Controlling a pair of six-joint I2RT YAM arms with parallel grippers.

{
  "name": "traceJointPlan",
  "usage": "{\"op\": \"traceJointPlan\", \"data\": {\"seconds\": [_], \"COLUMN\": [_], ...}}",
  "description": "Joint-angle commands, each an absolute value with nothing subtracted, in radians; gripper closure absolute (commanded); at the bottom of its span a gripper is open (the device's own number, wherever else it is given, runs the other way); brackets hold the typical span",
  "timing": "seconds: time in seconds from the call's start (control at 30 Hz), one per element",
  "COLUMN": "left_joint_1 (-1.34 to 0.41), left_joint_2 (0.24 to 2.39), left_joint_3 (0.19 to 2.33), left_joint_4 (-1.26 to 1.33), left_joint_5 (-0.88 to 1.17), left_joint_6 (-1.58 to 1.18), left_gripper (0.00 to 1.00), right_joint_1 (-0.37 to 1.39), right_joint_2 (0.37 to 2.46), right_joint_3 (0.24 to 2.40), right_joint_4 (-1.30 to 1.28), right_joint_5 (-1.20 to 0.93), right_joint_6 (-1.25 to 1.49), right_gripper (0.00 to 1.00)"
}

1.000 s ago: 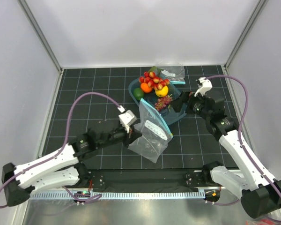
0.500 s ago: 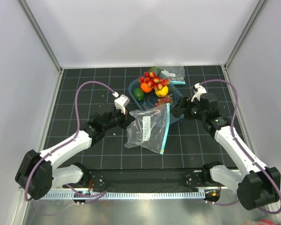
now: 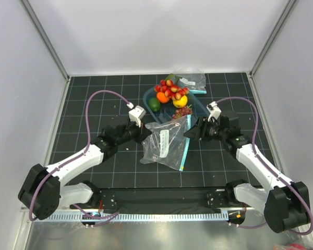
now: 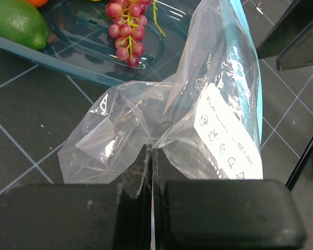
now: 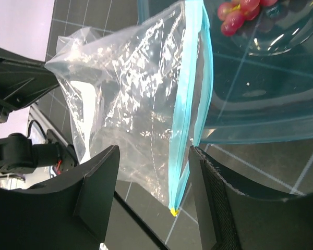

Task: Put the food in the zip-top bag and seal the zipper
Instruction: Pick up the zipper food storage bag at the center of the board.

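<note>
**Left gripper (image 4: pixel 151 159) pinching the bag (image 3: pixel 166 143) while the right gripper (image 5: pixel 154 195) straddles the zipper (image 5: pixel 190 88).**
A second ago the bag stood up with its mouth to the far right. It now hangs slanted above the mat, just near of the tub (image 4: pixel 68 65). The left gripper has swung farther away, and the right gripper has come left with narrower jaws. The left fingers are shut tight on a crumpled fold at the bag's left end. The right wrist view shows the zipper's near end between fingers that stand apart, but I cannot tell whether either touches plastic, and the gripper body hides this from above. The top view shows the fruit (image 3: pixel 170 91) heaped in the tub. The left wrist view catches the grapes (image 4: pixel 126 31), the lime (image 4: pixel 15 21) and the white label (image 4: pixel 227 135), whose print is too small to read.
</note>
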State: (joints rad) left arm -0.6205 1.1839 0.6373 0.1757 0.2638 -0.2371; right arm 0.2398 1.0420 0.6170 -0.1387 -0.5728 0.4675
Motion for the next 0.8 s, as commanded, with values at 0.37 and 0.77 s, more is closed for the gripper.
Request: {"op": "traceJointPlan", "data": {"seconds": [0.37, 0.77], "left_joint_1": [-0.615, -0.615], "left_joint_2": [1.216, 1.135], "left_joint_3": [0.623, 0.649], "left_joint_4": [0.229, 0.126], "left_joint_5": [0.232, 0.245], "left_joint_6": [-0.259, -0.293], "left_gripper": [1.00, 1.00], "right_joint_1": [0.236, 0.281], "right_joint_2": [1.063, 0.994], "right_joint_3": [0.535, 0.627], "right_joint_4": [0.064, 0.081], "right_joint_5": [-0.706, -0.790], "right_joint_6": [0.569, 0.657], "right_gripper": [0.48, 0.74]}}
